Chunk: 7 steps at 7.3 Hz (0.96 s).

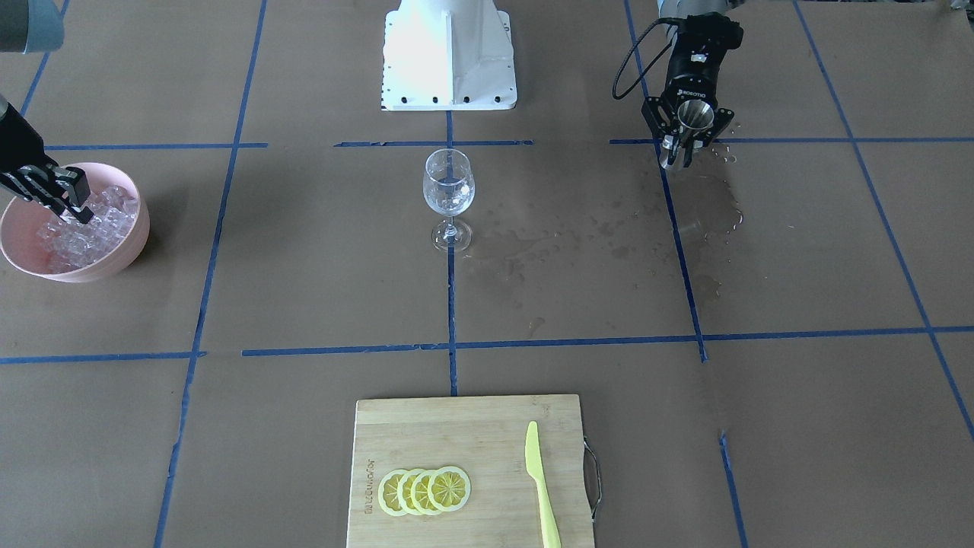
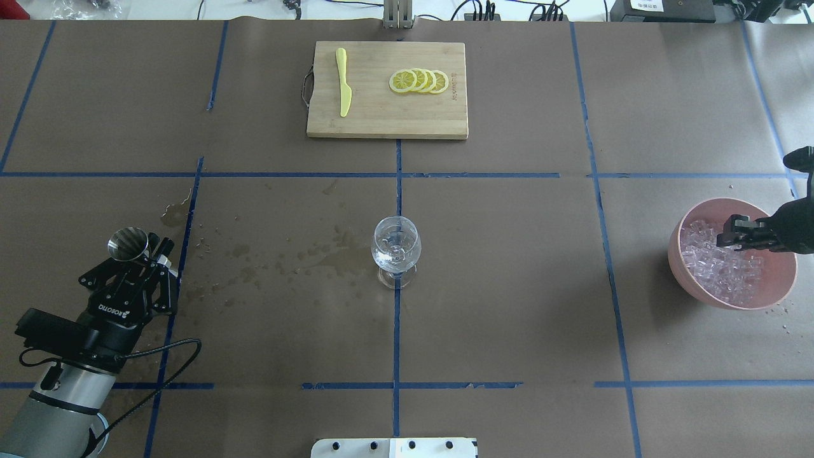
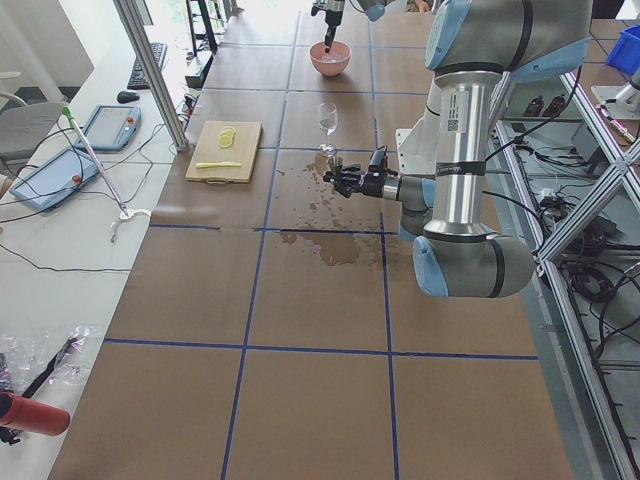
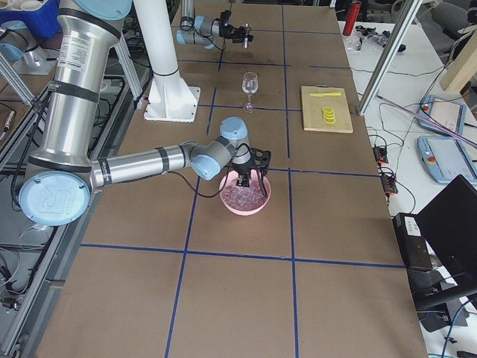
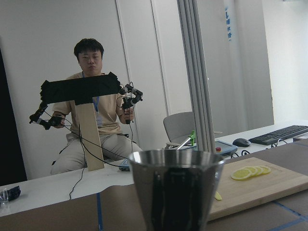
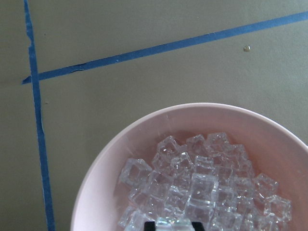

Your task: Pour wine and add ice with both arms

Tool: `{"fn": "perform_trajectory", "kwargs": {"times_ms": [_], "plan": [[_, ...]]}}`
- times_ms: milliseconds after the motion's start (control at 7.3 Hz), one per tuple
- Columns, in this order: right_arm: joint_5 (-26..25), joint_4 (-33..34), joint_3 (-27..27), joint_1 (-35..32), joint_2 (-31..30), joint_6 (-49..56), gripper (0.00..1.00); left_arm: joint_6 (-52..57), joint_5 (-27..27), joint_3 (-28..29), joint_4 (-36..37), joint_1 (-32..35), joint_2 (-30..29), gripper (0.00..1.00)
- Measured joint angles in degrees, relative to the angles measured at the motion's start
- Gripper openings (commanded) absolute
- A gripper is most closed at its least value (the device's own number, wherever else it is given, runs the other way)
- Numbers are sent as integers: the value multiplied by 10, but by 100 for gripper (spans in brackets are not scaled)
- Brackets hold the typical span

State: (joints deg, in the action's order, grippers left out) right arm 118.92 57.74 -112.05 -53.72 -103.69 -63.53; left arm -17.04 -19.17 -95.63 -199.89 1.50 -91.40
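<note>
A clear wine glass (image 1: 449, 186) stands upright at the table's middle, with a little clear wine (image 2: 394, 259) in its bowl. My left gripper (image 1: 694, 133) is shut on a steel cup (image 2: 127, 243), held above the table far from the glass; the cup shows at the lower middle of the left wrist view (image 5: 175, 190). My right gripper (image 2: 725, 236) reaches into a pink bowl (image 1: 133, 243) holding a heap of ice cubes (image 6: 202, 187). Its fingertips (image 6: 150, 225) sit at the top of the heap with one cube between them.
Spilled liquid (image 1: 708, 221) wets the paper between the glass and my left gripper. A wooden cutting board (image 2: 388, 121) with lemon slices (image 2: 420, 81) and a yellow knife (image 2: 343, 83) lies across the table. The white robot base (image 1: 449, 53) stands behind the glass.
</note>
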Motion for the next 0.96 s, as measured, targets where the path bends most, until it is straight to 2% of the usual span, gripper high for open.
{"fn": "perform_trajectory", "kwargs": {"times_ms": [274, 548, 960], "plan": [[-1, 0, -6, 0, 0, -1, 0, -64, -20, 24, 1, 0, 2, 0], [-1, 0, -11, -1, 0, -1, 0, -77, -24, 70, 1, 1, 6, 0], [-1, 0, -16, -1, -2, -1, 0, -80, -24, 84, 15, 7, 9, 0]]}}
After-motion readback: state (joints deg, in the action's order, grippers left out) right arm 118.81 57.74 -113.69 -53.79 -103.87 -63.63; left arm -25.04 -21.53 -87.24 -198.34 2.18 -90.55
